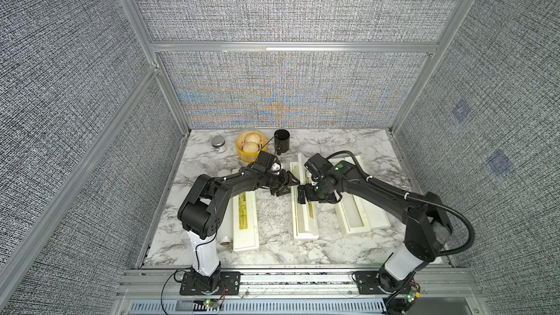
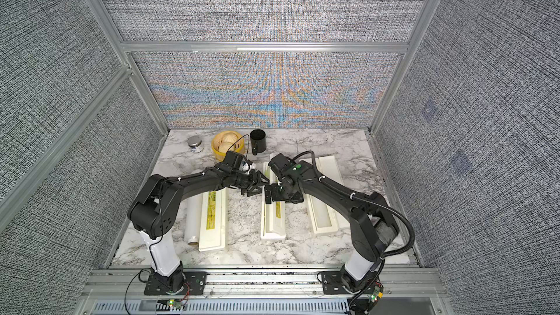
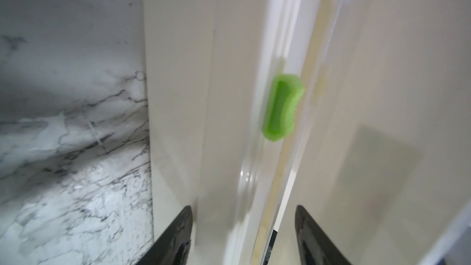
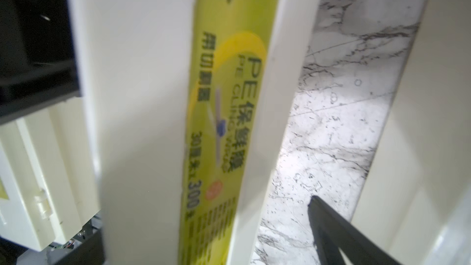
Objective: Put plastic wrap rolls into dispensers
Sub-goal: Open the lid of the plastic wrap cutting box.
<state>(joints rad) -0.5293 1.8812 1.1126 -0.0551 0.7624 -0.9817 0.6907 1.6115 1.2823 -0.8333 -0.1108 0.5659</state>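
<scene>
Three cream dispensers lie lengthwise on the marble table [image 1: 272, 207]. The left dispenser [image 1: 244, 222] is closed, and a plastic wrap roll [image 2: 194, 219] lies along its outer side. The right dispenser [image 1: 354, 216] lies open. Both grippers meet over the far half of the middle dispenser [image 1: 304, 222]. My left gripper [image 1: 288, 186] is open and straddles that box's long edge by the green slider [image 3: 283, 108]. My right gripper [image 1: 303, 196] is wide open beside the raised lid with the yellow-green label [image 4: 224, 113]. One of its fingers [image 4: 336, 230] is over bare marble, the other partly hidden behind the lid.
At the back stand a small lidded jar [image 1: 218, 143], a yellow steamer basket [image 1: 251, 146] with buns and a black cup [image 1: 281, 140]. Padded walls close in three sides. Marble strips separate the dispensers.
</scene>
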